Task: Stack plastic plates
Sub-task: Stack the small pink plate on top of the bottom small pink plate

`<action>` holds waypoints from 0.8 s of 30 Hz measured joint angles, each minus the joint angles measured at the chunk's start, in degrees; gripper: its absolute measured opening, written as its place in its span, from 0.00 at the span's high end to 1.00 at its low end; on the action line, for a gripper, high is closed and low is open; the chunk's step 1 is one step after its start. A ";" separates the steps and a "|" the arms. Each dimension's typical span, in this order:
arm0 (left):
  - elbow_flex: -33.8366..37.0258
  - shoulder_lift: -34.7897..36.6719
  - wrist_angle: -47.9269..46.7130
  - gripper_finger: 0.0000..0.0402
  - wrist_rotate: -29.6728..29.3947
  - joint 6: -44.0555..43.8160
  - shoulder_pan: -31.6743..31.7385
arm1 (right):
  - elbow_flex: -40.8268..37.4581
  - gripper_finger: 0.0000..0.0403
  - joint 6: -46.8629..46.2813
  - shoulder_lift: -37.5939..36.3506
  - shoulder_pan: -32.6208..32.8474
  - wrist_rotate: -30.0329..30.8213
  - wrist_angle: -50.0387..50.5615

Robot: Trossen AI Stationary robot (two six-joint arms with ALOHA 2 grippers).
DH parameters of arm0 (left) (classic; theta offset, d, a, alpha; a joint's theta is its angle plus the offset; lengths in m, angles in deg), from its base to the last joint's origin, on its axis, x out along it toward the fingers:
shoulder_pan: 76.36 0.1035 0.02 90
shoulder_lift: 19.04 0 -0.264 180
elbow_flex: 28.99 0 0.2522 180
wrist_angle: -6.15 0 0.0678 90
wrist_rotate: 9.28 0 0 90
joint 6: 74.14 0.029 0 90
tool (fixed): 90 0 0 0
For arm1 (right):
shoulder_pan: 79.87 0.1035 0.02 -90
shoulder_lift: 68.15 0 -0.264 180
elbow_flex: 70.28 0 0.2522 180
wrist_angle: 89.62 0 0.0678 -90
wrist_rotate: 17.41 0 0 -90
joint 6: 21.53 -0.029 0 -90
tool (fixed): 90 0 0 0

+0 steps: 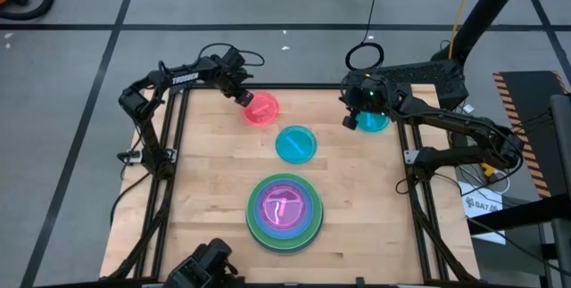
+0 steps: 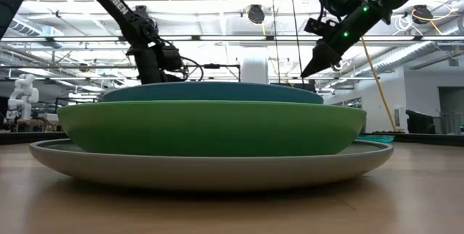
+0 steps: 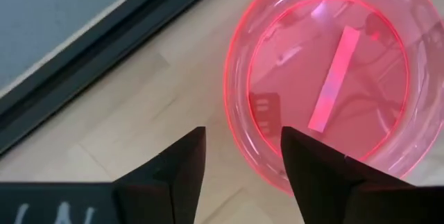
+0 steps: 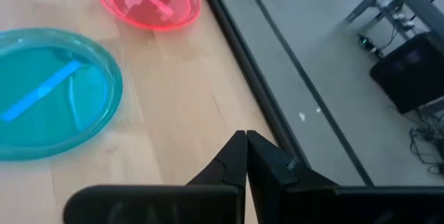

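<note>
Stack [image 1: 285, 213] sits near the table's [image 1: 205, 163] front edge: grey plate, green, blue, pink on top. Well behind the stack, toward the left rear: loose pink plate [image 1: 260, 110], left hand [image 3: 241, 156] part open over its rim, gripping nothing. Just behind the stack: teal plate [image 1: 295, 144]. Toward the right rear: second teal plate [image 1: 372, 120] under the right hand [image 1: 350, 120], shut tight and empty. Likely risks: a thin-rim pinch slipping, the slick pink plate skidding off toward the rear edge, or tilting and dropping off-centre on the stack.
</note>
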 joint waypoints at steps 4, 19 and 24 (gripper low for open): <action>0.00 0.00 0.19 0.52 -0.29 0.57 0.41 | -0.02 0.99 -0.47 0.00 0.00 -0.02 0.19; 0.85 -0.11 8.66 0.52 -6.12 -2.36 -1.50 | 0.00 0.99 -3.29 0.00 0.02 -0.04 3.97; 1.03 -0.50 7.98 0.52 -10.16 -2.13 -3.41 | 0.00 0.99 -2.86 0.00 0.02 0.00 4.00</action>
